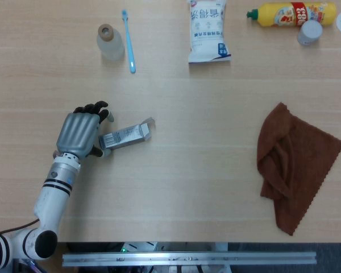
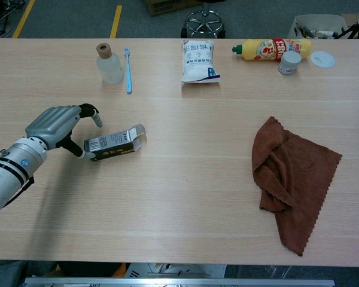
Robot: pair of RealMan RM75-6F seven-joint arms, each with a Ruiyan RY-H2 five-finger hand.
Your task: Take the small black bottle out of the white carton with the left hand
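Note:
The white carton (image 1: 125, 135) lies on its side on the table, barcode face up, with its flap open at the right end. In the chest view the carton (image 2: 112, 143) shows a dark side. The small black bottle is not visible in either view. My left hand (image 1: 79, 132) sits at the carton's left end, knuckles up, fingers apart and curved. In the chest view the left hand (image 2: 54, 125) has its thumb low by the carton's near corner and its fingers above the top edge. I cannot tell whether they touch it. The right hand is out of sight.
At the back stand a clear corked bottle (image 1: 108, 44), a blue toothbrush (image 1: 128, 41), a white pouch (image 1: 207, 31), a lying yellow bottle (image 1: 290, 12) and a small white jar (image 1: 310, 32). A brown cloth (image 1: 295, 165) lies crumpled at the right.

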